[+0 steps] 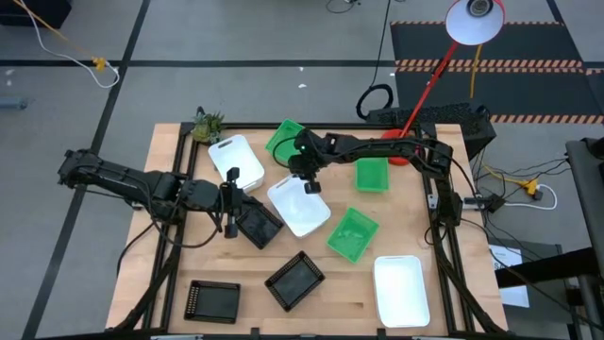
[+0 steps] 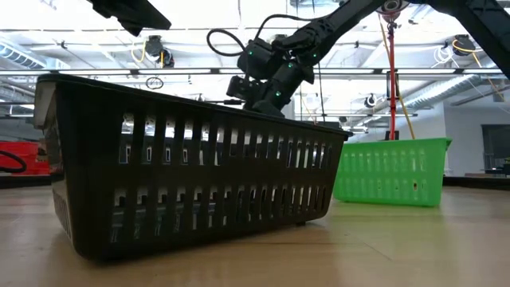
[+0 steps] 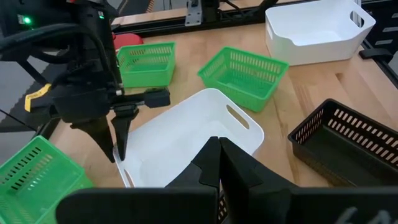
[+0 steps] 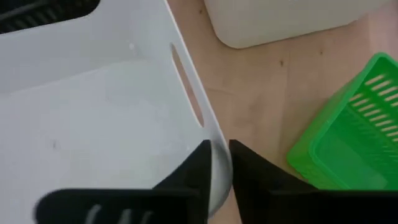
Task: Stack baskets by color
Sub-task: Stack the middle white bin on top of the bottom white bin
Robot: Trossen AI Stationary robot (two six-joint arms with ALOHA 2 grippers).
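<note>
Right now the right gripper (image 1: 310, 186) sits over the far rim of the white basket (image 1: 300, 209) at the middle of the table, and in the right wrist view its two dark fingers straddle that basket's wall (image 4: 208, 134), one inside and one outside, narrowed almost onto the plastic; it looks like a pinch on the rim just being made, chosen because the thin wall beside the handle slot gives the fingers something to bite. The left gripper (image 1: 229, 200) hovers at the left of the same basket with its fingers pressed together, gripping nothing that shows, close to a black basket (image 1: 257, 225) that touches or slightly overlaps the white one's edge; it seems to wait there so as not to crowd the lift. A second white basket (image 1: 235, 158) lies just behind, toward the far left, and a third (image 1: 401, 288) at the near right corner, so either could serve as the base of the white stack. Green baskets (image 1: 352, 233) are scattered to the right and far side, and two more black ones (image 1: 295, 280) rest along the near edge, none yet stacked.
</note>
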